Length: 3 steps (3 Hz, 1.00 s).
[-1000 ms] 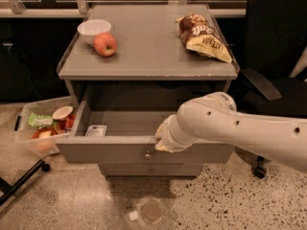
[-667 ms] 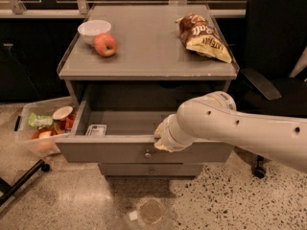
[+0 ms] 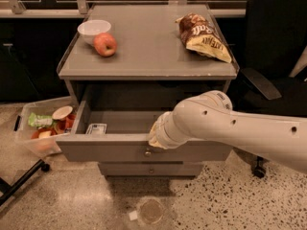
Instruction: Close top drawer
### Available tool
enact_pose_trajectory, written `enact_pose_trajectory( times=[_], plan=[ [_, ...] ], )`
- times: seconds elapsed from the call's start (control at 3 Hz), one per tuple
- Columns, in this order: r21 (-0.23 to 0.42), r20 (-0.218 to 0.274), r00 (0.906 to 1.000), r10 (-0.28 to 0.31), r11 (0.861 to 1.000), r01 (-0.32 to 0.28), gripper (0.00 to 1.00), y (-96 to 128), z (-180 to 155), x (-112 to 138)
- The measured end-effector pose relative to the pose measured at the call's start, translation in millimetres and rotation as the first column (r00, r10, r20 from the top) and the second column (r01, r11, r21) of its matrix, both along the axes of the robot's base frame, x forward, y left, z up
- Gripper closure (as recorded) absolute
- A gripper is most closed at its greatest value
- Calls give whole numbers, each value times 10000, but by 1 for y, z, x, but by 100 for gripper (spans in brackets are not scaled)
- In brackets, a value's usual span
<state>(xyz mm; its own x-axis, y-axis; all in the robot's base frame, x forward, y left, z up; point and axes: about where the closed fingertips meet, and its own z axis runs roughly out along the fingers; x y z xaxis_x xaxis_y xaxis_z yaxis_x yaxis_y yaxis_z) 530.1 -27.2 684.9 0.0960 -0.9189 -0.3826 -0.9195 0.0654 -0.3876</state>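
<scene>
The top drawer (image 3: 105, 148) of the grey cabinet stands pulled out, its flat grey front facing me. A small white card (image 3: 96, 128) lies inside at the left. A small round metal knob (image 3: 147, 153) shows at the centre of the front, just under my arm. My gripper (image 3: 154, 139) is at the drawer front's top edge near the centre, right above the knob. The white arm and wrist (image 3: 211, 123) come in from the right and hide the fingers.
An apple (image 3: 105, 44), a white bowl (image 3: 93, 28) and a chip bag (image 3: 203, 36) sit on the cabinet top (image 3: 148, 56). A lower drawer (image 3: 150, 169) is shut. A clear bin of food (image 3: 41, 128) stands on the floor at the left, a black office chair (image 3: 273, 56) at the right, a round object (image 3: 150, 211) on the floor in front.
</scene>
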Motion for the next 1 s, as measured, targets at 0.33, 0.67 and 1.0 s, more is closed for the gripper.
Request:
enact_pose_trajectory(
  times=[0.33,0.67,1.0],
  plan=[
    [529,601,9981,-168,9985,136,81,14,14,12],
    [1046,1049,9937,-402,9941,292,58,19,27,12],
    [1457,1209,9900,-726,9878,546,61,11,31,2]
  ],
)
